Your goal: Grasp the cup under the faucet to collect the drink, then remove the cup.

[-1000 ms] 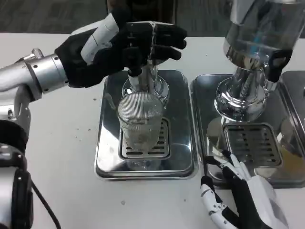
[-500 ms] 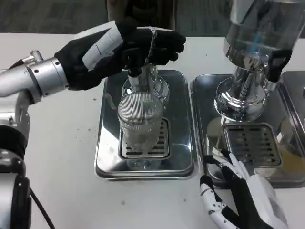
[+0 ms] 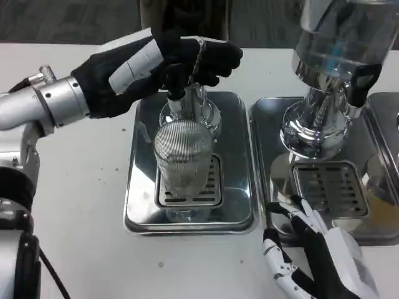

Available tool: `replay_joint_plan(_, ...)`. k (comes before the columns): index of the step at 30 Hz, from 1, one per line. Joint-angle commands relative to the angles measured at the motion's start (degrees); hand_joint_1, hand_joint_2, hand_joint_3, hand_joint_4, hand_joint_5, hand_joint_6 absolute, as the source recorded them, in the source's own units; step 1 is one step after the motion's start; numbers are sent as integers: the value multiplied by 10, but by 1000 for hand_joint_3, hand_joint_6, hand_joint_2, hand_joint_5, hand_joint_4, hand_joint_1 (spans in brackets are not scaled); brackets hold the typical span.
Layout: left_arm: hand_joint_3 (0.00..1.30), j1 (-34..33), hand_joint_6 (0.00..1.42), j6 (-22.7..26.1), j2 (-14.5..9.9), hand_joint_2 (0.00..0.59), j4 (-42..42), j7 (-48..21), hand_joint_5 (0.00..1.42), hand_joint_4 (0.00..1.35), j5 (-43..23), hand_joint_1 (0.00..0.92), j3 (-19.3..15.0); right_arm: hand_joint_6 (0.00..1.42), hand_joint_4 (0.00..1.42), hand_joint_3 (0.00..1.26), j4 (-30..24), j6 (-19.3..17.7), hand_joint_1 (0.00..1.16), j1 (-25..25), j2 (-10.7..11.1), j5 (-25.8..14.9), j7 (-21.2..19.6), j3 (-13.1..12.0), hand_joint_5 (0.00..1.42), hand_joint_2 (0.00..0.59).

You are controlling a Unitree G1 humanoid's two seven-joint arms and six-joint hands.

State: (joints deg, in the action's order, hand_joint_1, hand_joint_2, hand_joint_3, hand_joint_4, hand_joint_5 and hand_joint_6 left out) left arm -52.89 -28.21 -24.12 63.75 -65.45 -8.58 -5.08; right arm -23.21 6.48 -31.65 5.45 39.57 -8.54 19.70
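Observation:
A clear ribbed cup [image 3: 182, 159] stands upright on the drain grate of the left steel drip tray [image 3: 140, 205], right below the faucet [image 3: 176, 99]. My left hand [image 3: 156, 65] reaches in from the left above the cup and grips the faucet's tap handle, which its fingers hide. At the table's front edge, right of the tray, my right hand [image 3: 312, 255] rests with fingers spread and nothing in it. I cannot tell whether liquid is in the cup.
A second dispenser [image 3: 327, 93] with a clear tank stands at the right on its own steel drip tray [image 3: 274, 156]. Bare white table lies to the left of the left tray and along the front.
My left hand has tilted a little on the tap handle, its fingers closing further over it. The cup and my right hand have stayed where they were.

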Motion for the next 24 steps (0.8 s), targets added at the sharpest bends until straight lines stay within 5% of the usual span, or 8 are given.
replay_joint_plan(1,259,18,86,-4,0,23,-1,6,144,155,16,0,12,107,32,231,-13,3,246,-5,6,-5,6,-6,15,509)
replay_joint_plan(10,259,25,90,-4,9,23,-16,26,142,148,18,0,25,109,34,231,-20,-7,250,-7,26,-30,15,-27,15,516)
replay_joint_plan(24,259,18,85,-23,-1,23,4,41,144,145,22,0,24,113,43,231,-15,7,253,12,17,-20,14,-15,15,517)
